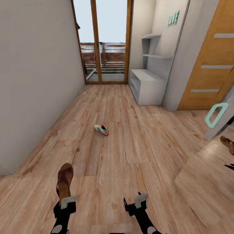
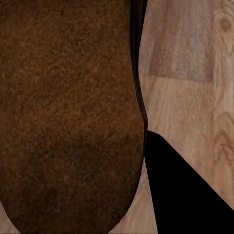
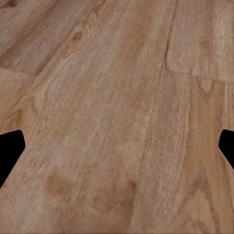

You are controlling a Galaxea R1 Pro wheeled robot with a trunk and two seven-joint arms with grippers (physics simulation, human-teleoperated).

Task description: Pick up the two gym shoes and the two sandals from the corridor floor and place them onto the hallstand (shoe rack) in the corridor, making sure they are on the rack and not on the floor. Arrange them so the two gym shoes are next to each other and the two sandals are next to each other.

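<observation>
A brown sandal [image 1: 64,178] sticks forward from my left gripper [image 1: 67,201], which is shut on its heel end, low at the near left. In the left wrist view the sandal's dark brown face [image 2: 68,112] lies close against one black finger [image 2: 185,195]. One white gym shoe [image 1: 102,129] with green stripes and a red heel lies on the corridor floor [image 1: 143,152] mid-corridor. The light-grey hallstand [image 1: 148,86] stands against the right wall at the far end. My right gripper [image 1: 139,200] hangs open over bare planks [image 3: 117,122], with nothing between its fingertips [image 3: 9,151].
A glass door with a wooden frame [image 1: 104,42] closes the corridor's far end. A plain wall [image 1: 35,81] runs along the left. At the right are a wooden door [image 1: 211,65], a teal handle [image 1: 216,114] and a brown object [image 1: 227,143] at the frame edge.
</observation>
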